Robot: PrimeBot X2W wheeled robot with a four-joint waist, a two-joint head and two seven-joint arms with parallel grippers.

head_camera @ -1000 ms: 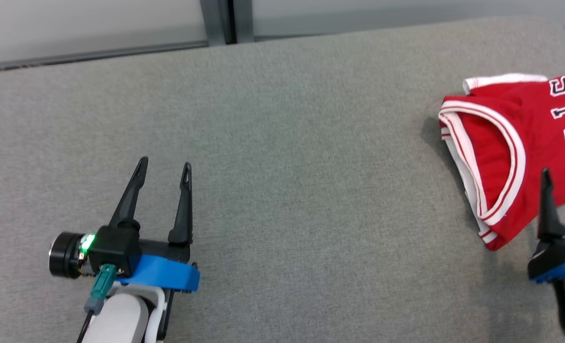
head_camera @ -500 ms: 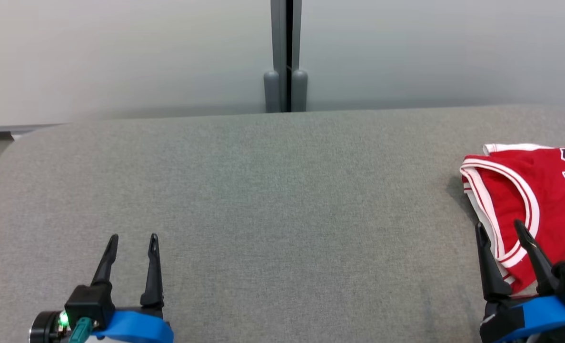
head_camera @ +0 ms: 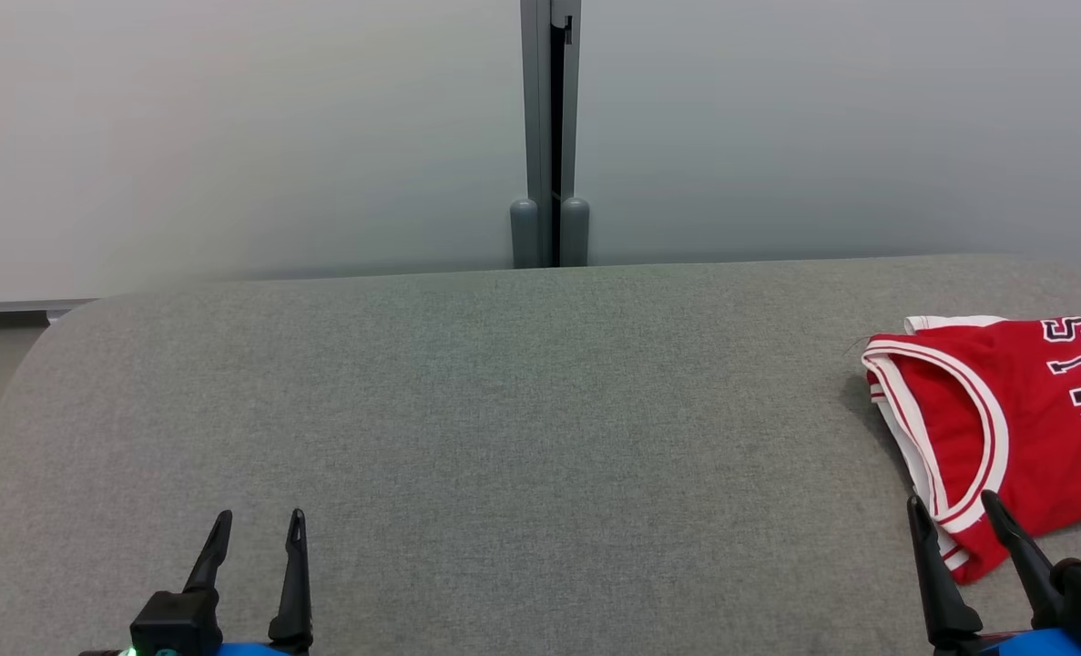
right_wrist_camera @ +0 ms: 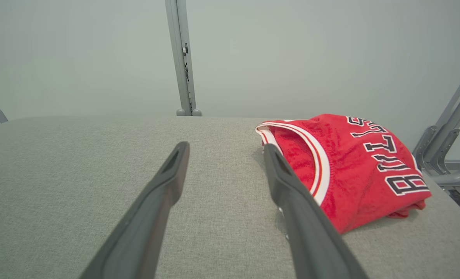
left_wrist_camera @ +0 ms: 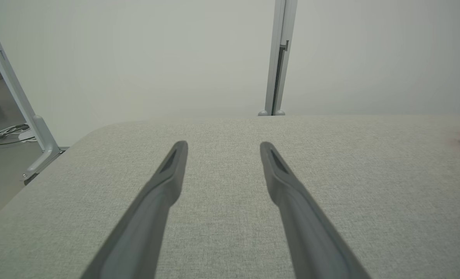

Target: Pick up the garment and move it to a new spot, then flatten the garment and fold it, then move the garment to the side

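Garment (head_camera: 1050,437) runs off the head view's right edge.

Light is even, soft and fairly bright across my feeds, with no glare. The garment (head_camera: 1050,437) casts a faint shadow toward nine o'clock on the grey cushion (head_camera: 504,410). On my wrist feed, the fingers (left_wrist_camera: 148,217) of the left gripper (left_wrist_camera: 223,144) blur toward six o'clock.

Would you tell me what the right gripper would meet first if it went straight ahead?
Likely the red jersey, whose white-trimmed edge one finger of the right gripper lines up with; otherwise grey padded surface. Depth is unclear.
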